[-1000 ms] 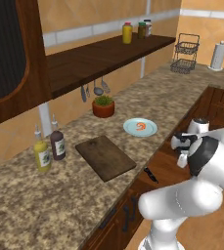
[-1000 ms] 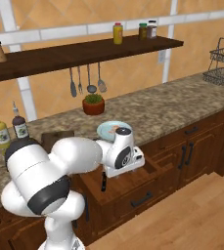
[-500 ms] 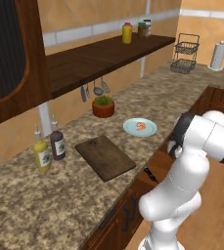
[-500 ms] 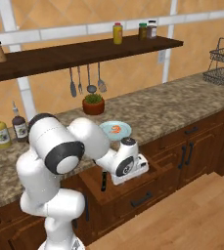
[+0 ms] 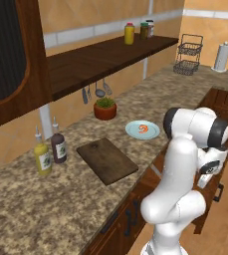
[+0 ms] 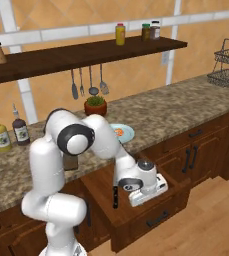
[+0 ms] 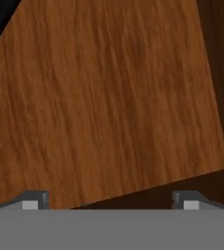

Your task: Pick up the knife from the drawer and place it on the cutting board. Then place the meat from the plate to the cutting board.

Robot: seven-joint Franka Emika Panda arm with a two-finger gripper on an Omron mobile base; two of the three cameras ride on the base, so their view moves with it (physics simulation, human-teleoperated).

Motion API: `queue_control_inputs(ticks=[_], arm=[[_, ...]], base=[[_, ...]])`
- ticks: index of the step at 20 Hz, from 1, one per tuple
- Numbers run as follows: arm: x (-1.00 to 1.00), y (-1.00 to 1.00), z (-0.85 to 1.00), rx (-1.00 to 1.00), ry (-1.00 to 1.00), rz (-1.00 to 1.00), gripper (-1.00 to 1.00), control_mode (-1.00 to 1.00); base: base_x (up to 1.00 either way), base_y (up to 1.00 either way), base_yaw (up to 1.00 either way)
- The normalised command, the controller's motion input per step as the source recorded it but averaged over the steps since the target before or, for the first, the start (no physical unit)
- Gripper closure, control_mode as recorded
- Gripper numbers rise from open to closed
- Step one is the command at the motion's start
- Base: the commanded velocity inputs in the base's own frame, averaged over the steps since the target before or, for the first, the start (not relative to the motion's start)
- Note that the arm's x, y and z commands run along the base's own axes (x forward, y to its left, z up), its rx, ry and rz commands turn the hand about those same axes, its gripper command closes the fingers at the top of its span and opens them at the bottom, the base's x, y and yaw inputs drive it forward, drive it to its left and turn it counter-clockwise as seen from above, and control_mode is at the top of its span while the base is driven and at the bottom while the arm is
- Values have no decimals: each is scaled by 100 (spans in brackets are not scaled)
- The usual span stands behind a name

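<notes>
The drawer stands pulled open below the counter. In it the knife lies with its black handle showing, just left of my gripper, which is at the drawer. The hand view faces the drawer's wooden floor close up; my gripper is open with nothing between its fingertips. The dark cutting board lies on the counter, partly behind my arm in the right base view. The light blue plate holds the orange-pink meat. The gripper hangs low at the counter's front.
Two sauce bottles stand left of the board. A potted plant sits by the wall under hanging utensils. A wire basket and a paper roll are at the far end. Neighbouring cabinet fronts lie right of the drawer.
The arm has folded over and the hand has moved outward from the counter as the drawer slid further open, beside the knife. The jaws have stayed wide apart.
</notes>
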Motion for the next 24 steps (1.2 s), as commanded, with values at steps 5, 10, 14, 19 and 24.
queue_control_inputs(ticks=[5, 10, 14, 19, 24], arm=[[-37, -70, 81, 20, -11, 2, -100, -100], [38, 32, 100, 4, 1, 7, -100, -100], [77, 63, 100, 0, 14, 4, -100, -100], [33, 59, 87, -3, 28, 2, -100, -100], [0, 9, 9, 4, 10, -14, -100, -100]], base=[[0, 0, 0], [0, 0, 0], [0, 0, 0], [0, 0, 0], [0, 0, 0]])
